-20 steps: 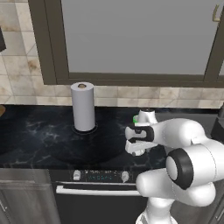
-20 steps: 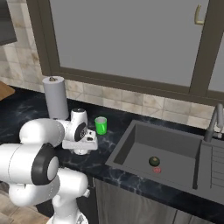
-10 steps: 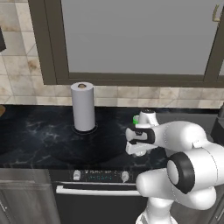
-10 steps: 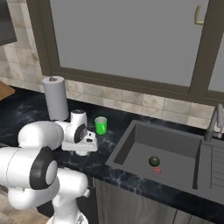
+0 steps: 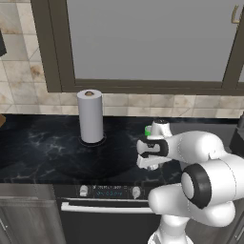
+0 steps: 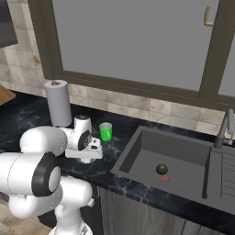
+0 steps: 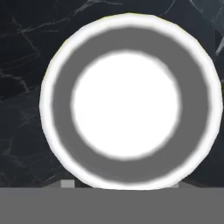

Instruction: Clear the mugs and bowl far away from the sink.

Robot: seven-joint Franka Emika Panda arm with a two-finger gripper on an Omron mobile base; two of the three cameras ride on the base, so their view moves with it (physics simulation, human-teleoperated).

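In the hand view the white bowl [image 7: 127, 103] with its grey inside lies straight below the hand on the black counter. My gripper [image 7: 121, 183] hangs low over it, and only the tips of its fingers [image 7: 68, 183] peek up, apart, at the bowl's near rim. Whether they press on the bowl I cannot tell. From the base, the hand [image 5: 151, 151] [image 6: 85, 146] points down and covers the bowl. The green mug [image 6: 106, 131] stands upright just behind the hand, and a sliver of the mug [image 5: 147, 131] shows past the wrist. Right of the mug lies the dark sink [image 6: 137, 158].
A tall white paper-towel roll [image 5: 90, 116] [image 6: 58, 103] stands at the back of the counter, left of the hand. A small dark round thing [image 6: 161, 169] lies in the basin, with the faucet [image 6: 225, 128] at its far right. Oven knobs [image 5: 84, 191] line the front edge.
The hand has sunk a little toward the counter over the bowl. The mug, the roll and the base views have stayed as they were.
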